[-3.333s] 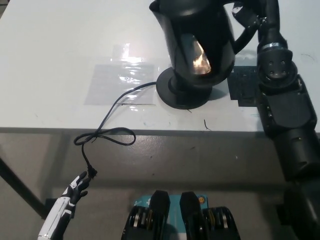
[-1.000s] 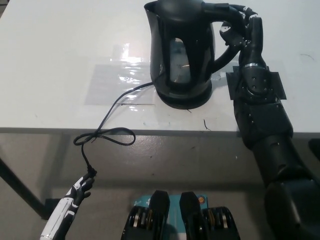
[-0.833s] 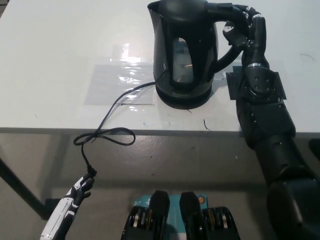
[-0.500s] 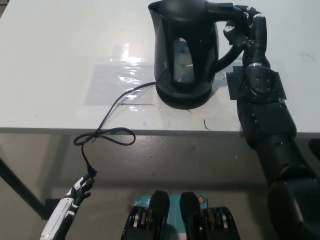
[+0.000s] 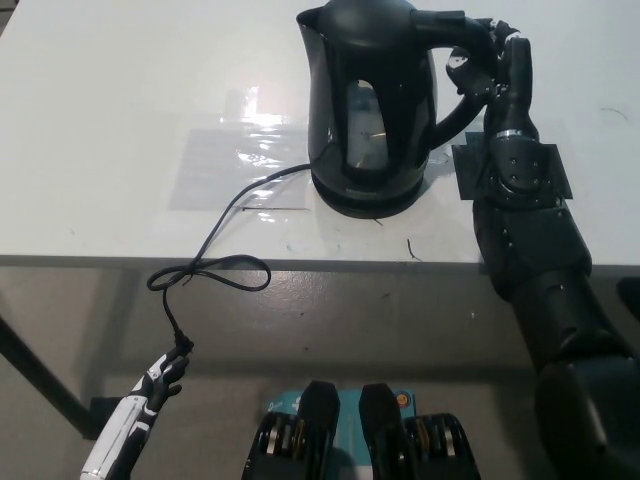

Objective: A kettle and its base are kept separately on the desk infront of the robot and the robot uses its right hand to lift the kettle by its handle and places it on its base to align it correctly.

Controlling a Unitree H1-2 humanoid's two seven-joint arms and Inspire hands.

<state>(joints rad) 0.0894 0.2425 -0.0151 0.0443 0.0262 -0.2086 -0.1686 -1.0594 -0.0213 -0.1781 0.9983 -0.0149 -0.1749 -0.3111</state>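
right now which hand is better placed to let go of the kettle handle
Right. The right hand is at the kettle handle, the kettle upright on its base; the left hand hangs below the desk edge.

Desk point(image 5: 120, 110) left of kettle point(image 5: 372, 100) seemingly open.

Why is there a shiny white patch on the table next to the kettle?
Head view: that is glare, light bouncing off a clear plastic sheet taped to the table. The black kettle also catches small bright glints in its window. Below the table edge the picture turns darker, so the left hand looks dim; the right hand blends into the kettle's handle.
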